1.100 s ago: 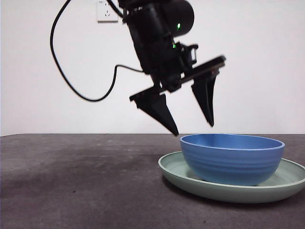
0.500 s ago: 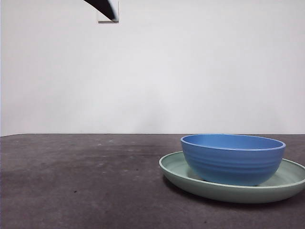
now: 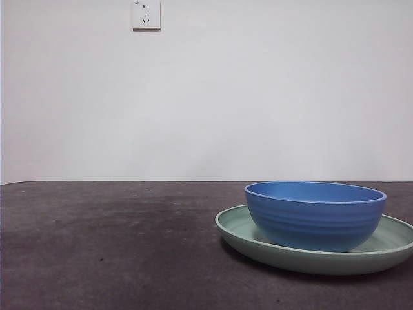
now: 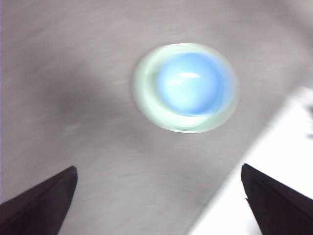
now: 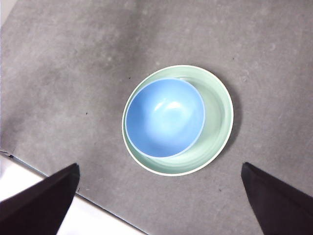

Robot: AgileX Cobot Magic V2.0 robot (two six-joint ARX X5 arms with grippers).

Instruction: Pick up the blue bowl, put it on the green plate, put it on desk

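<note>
The blue bowl (image 3: 315, 214) sits upright inside the green plate (image 3: 239, 234) on the desk (image 3: 103, 245), at the right of the front view. From high above, the right wrist view shows the blue bowl (image 5: 164, 117) resting off-centre on the green plate (image 5: 217, 115). My right gripper (image 5: 159, 205) is open and empty, far above them. In the blurred left wrist view the blue bowl (image 4: 191, 84) and green plate (image 4: 146, 83) lie far below my left gripper (image 4: 159, 205), which is open and empty. Neither gripper shows in the front view.
A white wall with a power socket (image 3: 146, 14) stands behind the desk. The desk's edge and a pale floor strip (image 5: 29, 181) show in the right wrist view; a pale strip (image 4: 264, 166) also shows in the left wrist view.
The arm that hovered open just above the bowl's left rim has risen out of the front view. Bowl and plate have not moved.
</note>
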